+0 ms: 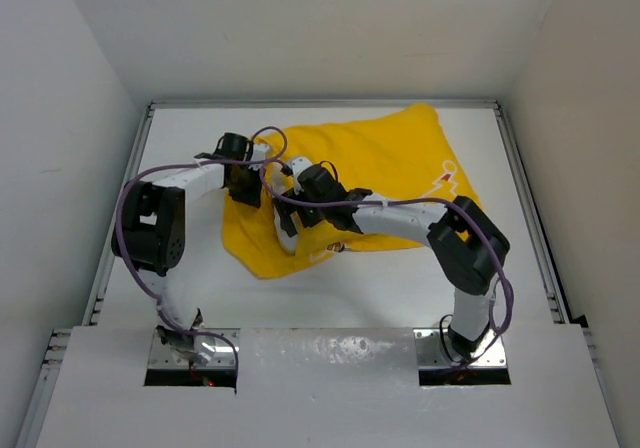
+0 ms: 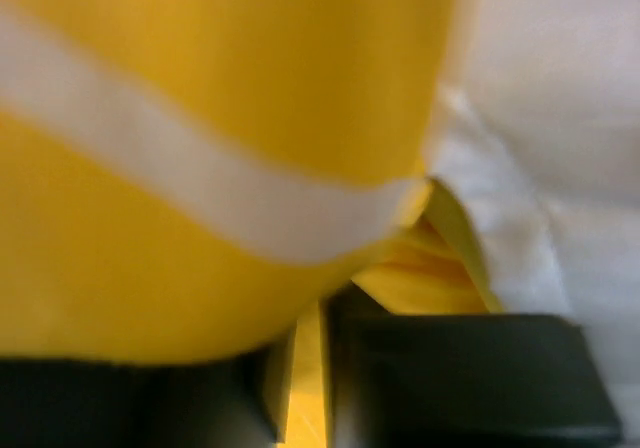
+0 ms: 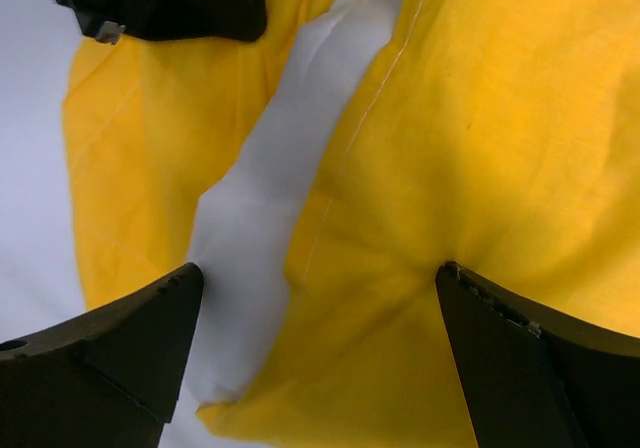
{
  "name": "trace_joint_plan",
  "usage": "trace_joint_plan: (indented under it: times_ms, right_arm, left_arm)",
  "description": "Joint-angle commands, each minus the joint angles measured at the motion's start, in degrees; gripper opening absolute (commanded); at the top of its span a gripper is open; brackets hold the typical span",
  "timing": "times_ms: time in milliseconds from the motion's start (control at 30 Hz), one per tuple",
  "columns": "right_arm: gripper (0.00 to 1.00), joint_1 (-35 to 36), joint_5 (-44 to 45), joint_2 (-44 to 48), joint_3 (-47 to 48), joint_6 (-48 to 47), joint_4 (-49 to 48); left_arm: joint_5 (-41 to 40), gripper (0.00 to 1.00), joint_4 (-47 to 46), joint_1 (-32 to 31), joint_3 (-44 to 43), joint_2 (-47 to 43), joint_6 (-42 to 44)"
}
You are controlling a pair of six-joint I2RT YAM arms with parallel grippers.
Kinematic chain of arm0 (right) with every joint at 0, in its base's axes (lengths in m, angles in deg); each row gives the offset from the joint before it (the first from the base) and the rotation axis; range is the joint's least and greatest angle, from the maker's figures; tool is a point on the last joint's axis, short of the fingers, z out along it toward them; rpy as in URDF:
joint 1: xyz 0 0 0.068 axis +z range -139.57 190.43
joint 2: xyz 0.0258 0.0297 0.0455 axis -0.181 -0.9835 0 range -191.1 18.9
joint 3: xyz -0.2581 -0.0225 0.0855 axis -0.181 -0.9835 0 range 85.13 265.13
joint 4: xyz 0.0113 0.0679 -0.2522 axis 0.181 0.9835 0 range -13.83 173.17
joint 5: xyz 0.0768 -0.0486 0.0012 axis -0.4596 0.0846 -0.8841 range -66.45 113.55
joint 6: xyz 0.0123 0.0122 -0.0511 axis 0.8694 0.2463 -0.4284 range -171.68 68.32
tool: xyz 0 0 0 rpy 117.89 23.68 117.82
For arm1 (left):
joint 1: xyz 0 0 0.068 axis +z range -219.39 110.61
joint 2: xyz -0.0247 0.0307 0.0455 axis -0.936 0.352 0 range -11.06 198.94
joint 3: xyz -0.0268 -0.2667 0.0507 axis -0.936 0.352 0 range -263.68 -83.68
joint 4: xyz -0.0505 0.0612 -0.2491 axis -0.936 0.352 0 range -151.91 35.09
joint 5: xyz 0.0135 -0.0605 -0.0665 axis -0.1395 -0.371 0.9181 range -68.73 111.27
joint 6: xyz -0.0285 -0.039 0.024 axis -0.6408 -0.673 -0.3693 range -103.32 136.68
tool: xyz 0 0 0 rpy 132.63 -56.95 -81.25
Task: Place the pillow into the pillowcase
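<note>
The fingers (image 3: 110,368) of the right gripper (image 3: 320,268) stand spread wide, holding nothing, poised over the mouth of the pillowcase (image 1: 390,158). Those of the left gripper (image 1: 243,183) are pressed nearly together in its own wrist view with a sliver of yellow cloth in the slit, so it seems to be pinching the hem. From above, the case lies rumpled on the table (image 1: 330,298), running from the centre toward 1 o'clock, with its open end at about 8 o'clock. Both grippers meet there, the right one just beside the left, at its 4 o'clock. The pillow (image 3: 280,168) looks almost wholly inside: from above just a strip of it shows, and the right wrist view shows only a creased white strip between two yellow flaps, running from 12 o'clock down to 7 o'clock. The step in hand, I judge, is drawing the mouth over that last exposed part. To do it well, the left pinch should hold the hem taut and a little raised. The right should close on the flap at the strip's 4 o'clock, near its stitched edge, taking cloth only. Then both should pull toward 8 o'clock together. Catching pillow along with cloth would likely drag the filling back out.
</note>
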Motion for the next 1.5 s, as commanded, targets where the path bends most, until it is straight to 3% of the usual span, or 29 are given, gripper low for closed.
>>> trace_joint_plan:
  times_ms: [0, 33, 100, 133, 200, 333, 467, 633, 767, 800, 867, 1033, 1133, 1233, 1267, 1333, 1367, 1400, 1433, 1467]
  right_arm:
    - [0.97, 0.5, 2.2, -4.6, 0.9, 2.4, -3.1]
    - [0.93, 0.1, 1.9, -5.7, 2.4, 2.8, -1.2]
    - [0.62, -3.4, -2.6, -8.5, 3.1, 8.0, -0.5]
    - [0.44, -5.4, -11.2, -9.1, 2.5, 11.4, -1.5]
    - [0.00, -9.7, -16.8, -9.5, 0.8, 19.6, -8.0]
    - [0.00, -11.1, -12.9, -7.8, 1.6, 19.8, -11.8]
    - [0.00, -12.9, -7.8, -8.4, 8.0, 22.3, -12.8]
    - [0.00, -13.8, -5.6, -10.9, 15.1, 22.8, -11.5]
    - [0.00, -13.8, -5.2, -13.4, 17.5, 23.8, -9.6]
    - [0.00, -13.8, -4.2, -13.8, 18.5, 23.7, -9.1]
    - [0.00, -13.8, -1.9, -15.4, 19.9, 23.1, -8.6]
    - [0.00, -13.8, -1.4, -20.1, 26.6, 22.6, -5.0]
    - [0.00, -13.7, -1.5, -22.1, 27.0, 19.6, -3.1]
    - [0.00, -13.7, -3.5, -21.3, 24.2, 16.6, -3.2]
    - [0.00, -13.4, -5.2, -20.4, 21.6, 14.7, -4.2]
    - [0.01, -12.4, -9.3, -16.9, 20.0, 10.7, -5.9]
    - [0.30, -11.4, -14.9, -14.0, 18.9, 6.7, -5.3]
    - [0.53, -10.9, -16.9, -12.4, 18.5, 5.1, -4.2]
    - [0.65, -10.0, -17.2, -10.6, 18.5, 3.7, -2.8]
    - [0.75, -9.9, -14.9, -8.8, 18.7, 3.5, -0.2]
  left_arm:
    - [3.5, 0.08, -8.9, 0.4, 1.2, 0.6, -4.0]
    - [4.8, 0.00, -11.0, 0.7, 1.7, 0.6, -5.0]
    - [11.6, 0.00, -12.2, 2.1, 2.7, -0.1, -6.3]
    - [13.7, 0.00, -11.8, 2.7, 2.7, -0.4, -6.6]
    - [19.3, 0.00, -10.1, 4.6, 2.7, -2.9, -5.9]
    - [22.8, 0.00, -4.1, 6.6, 1.6, -9.9, 1.4]
    - [22.6, 0.00, 4.7, 6.6, 0.5, -12.3, 16.5]
    - [24.5, 0.00, 9.9, 6.6, 0.3, -12.8, 19.6]
    - [36.7, 0.00, 19.3, 5.6, -11.5, -12.2, 26.8]
    - [41.9, 0.00, 25.8, 4.4, -14.1, -11.8, 29.5]
    - [44.8, 0.00, 30.7, 3.5, -21.2, -10.6, 34.9]
    - [57.0, 0.00, 42.8, 3.2, -29.5, -5.3, 40.3]
    - [62.8, 0.00, 45.4, 3.4, -35.8, -2.2, 37.8]
    - [60.6, 0.00, 44.8, 3.3, -39.3, -1.9, 36.6]
    - [58.9, 0.00, 38.0, 3.7, -39.4, -2.0, 32.5]
    - [55.6, 0.00, 25.4, 5.2, -34.2, -4.0, 13.8]
    - [47.4, 0.00, 8.4, 6.5, -31.0, -5.8, -0.7]
    - [40.9, 0.00, 2.9, 6.8, -27.6, -6.1, -3.4]
    - [30.0, 0.00, -1.5, 6.8, -27.2, -5.6, -3.5]
    - [25.8, 0.11, -2.5, 6.7, -27.4, -4.7, -2.5]
